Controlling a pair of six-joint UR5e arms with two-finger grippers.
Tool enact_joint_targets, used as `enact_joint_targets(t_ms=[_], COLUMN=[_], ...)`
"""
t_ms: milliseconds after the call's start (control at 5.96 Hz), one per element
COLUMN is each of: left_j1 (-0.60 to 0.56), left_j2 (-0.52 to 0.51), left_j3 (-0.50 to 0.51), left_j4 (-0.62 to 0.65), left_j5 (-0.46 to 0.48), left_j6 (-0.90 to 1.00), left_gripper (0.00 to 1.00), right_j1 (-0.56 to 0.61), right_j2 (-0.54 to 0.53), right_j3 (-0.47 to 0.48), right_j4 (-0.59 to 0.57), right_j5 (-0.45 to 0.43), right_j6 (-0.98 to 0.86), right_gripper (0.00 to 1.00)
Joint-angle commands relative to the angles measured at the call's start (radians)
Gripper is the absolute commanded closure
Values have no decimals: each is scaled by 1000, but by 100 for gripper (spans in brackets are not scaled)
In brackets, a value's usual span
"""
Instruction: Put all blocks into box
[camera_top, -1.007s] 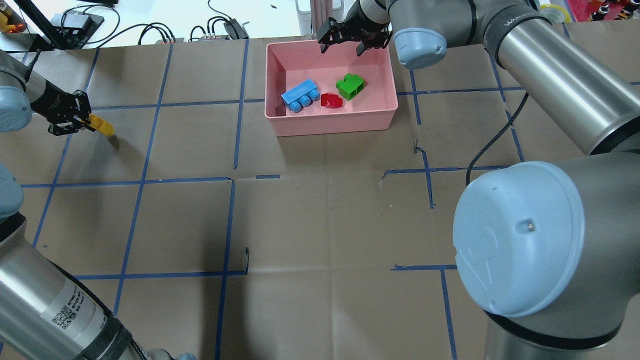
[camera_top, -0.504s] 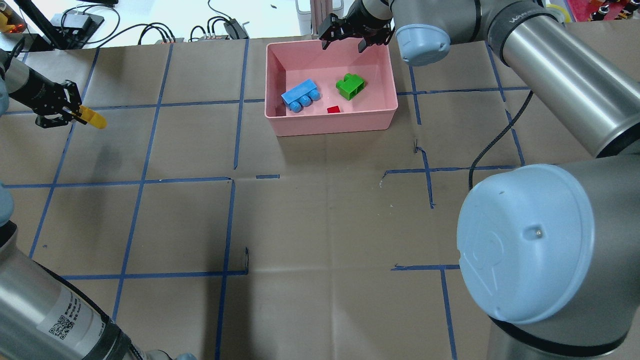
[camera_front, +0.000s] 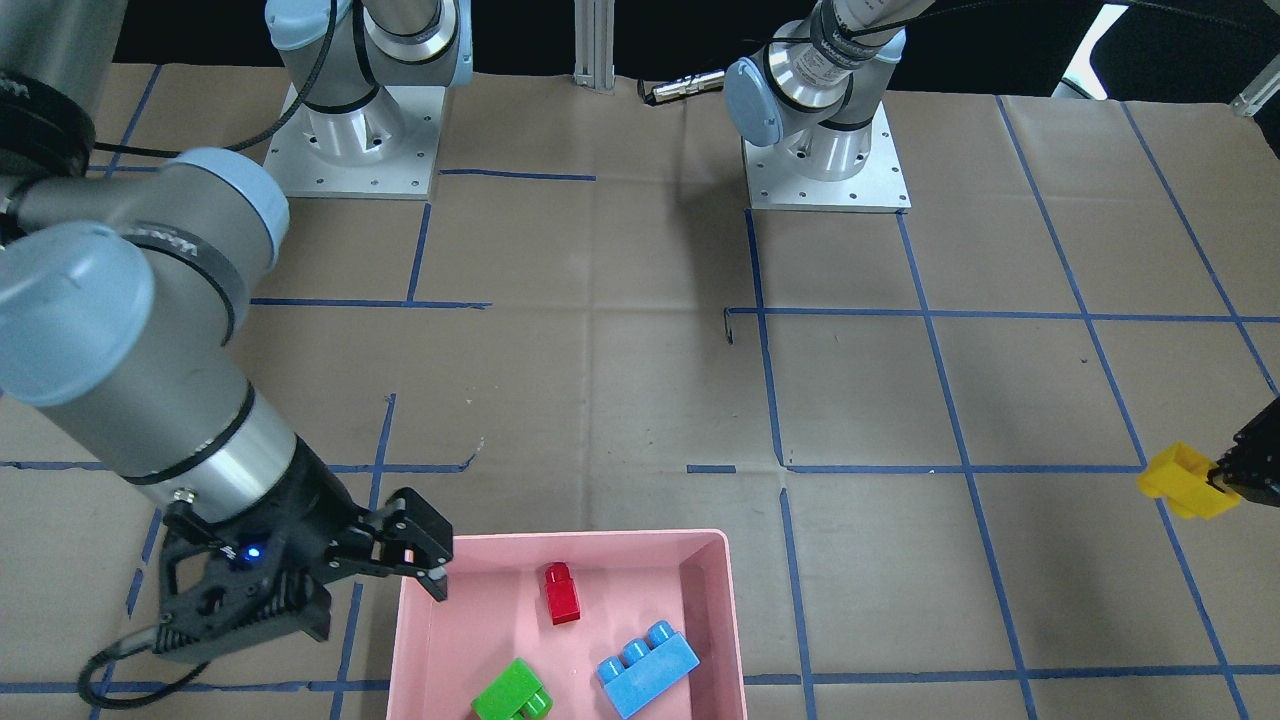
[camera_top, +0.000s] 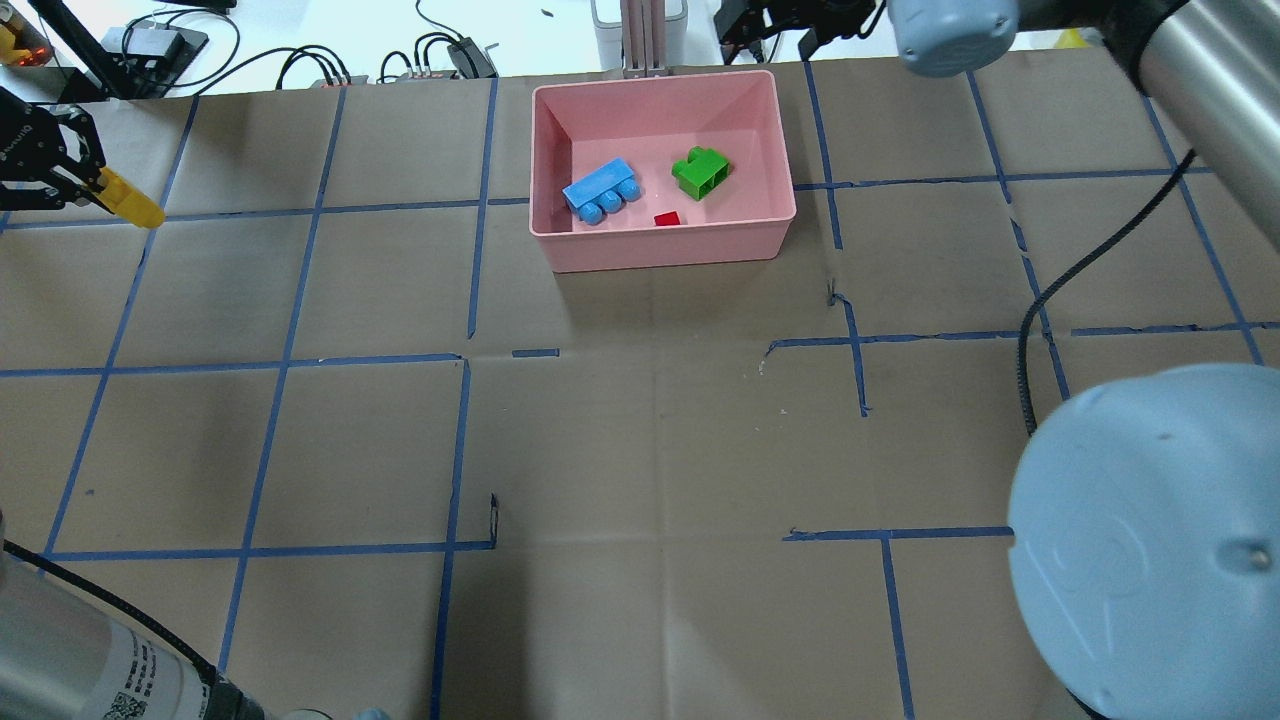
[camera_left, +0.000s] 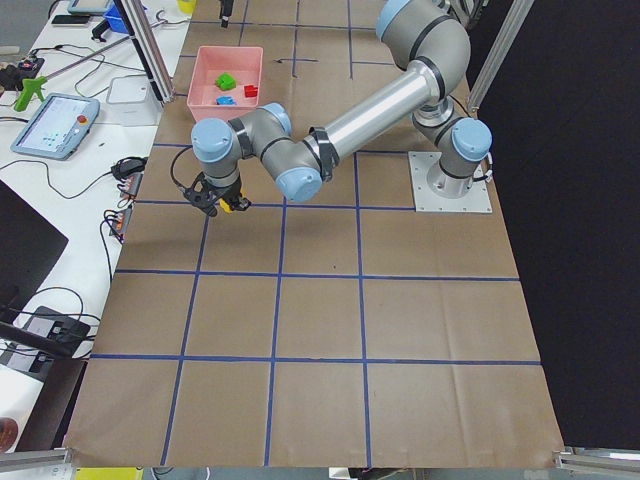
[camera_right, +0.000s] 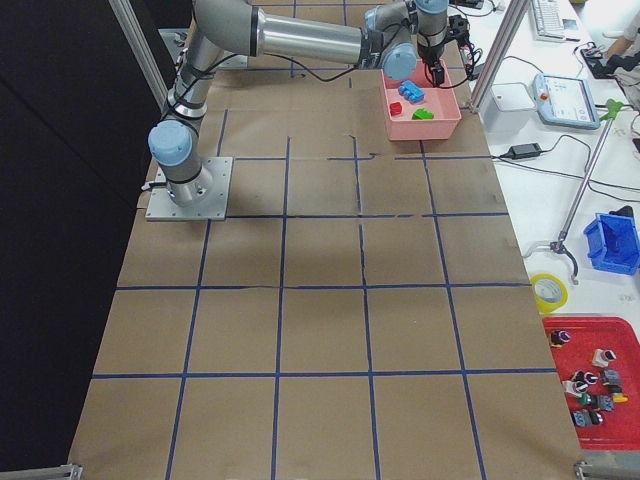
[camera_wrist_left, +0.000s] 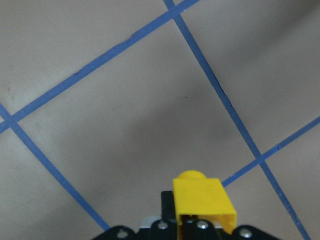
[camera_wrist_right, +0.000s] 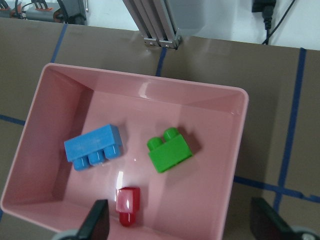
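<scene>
The pink box (camera_top: 665, 247) stands at the table's far middle. In it lie the blue brick (camera_top: 600, 190), the green brick (camera_top: 700, 172) and the small red brick (camera_top: 667, 219). The right wrist view shows them too: blue (camera_wrist_right: 93, 146), green (camera_wrist_right: 169, 150), red (camera_wrist_right: 128, 205). My right gripper (camera_wrist_right: 182, 230) is open and empty, above and just beyond the box's far right corner (camera_top: 775, 25). My left gripper (camera_top: 85, 180) is shut on the yellow brick (camera_top: 130, 200), held above the table far to the left of the box; the brick shows in the left wrist view (camera_wrist_left: 202, 200).
An aluminium post (camera_top: 645, 35) and cables (camera_top: 440, 50) stand just behind the box's far edge. Both arm bases (camera_front: 825, 160) sit at the robot's side of the table. Blue tape lines (camera_top: 460, 450) cross the brown paper.
The red brick dropped and settled in the box. My right gripper drew back up and to the right, past the box's far edge. My left gripper carried the yellow brick farther left and back.
</scene>
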Motion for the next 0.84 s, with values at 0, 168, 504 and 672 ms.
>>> enact_joint_targets(t_ms=[0, 168, 504, 672], left_j1=[-3, -3, -199, -298], left_j2=[144, 157, 38, -57], left_j3=[8, 11, 64, 159], left_j4=[-257, -288, -78, -28], left_j5=[11, 43, 54, 54], left_j6=[205, 343, 346, 322], left_gripper=[100, 100, 100, 100], right_j1=[-54, -53, -51, -51], right_j2=[-109, -182, -384, -472], right_j3=[2, 20, 232, 379], right_j4=[220, 325, 452, 378], right_j5=[-78, -165, -220, -221], right_j6=[-154, -155, -123, 5], right_gripper=[0, 0, 0, 0])
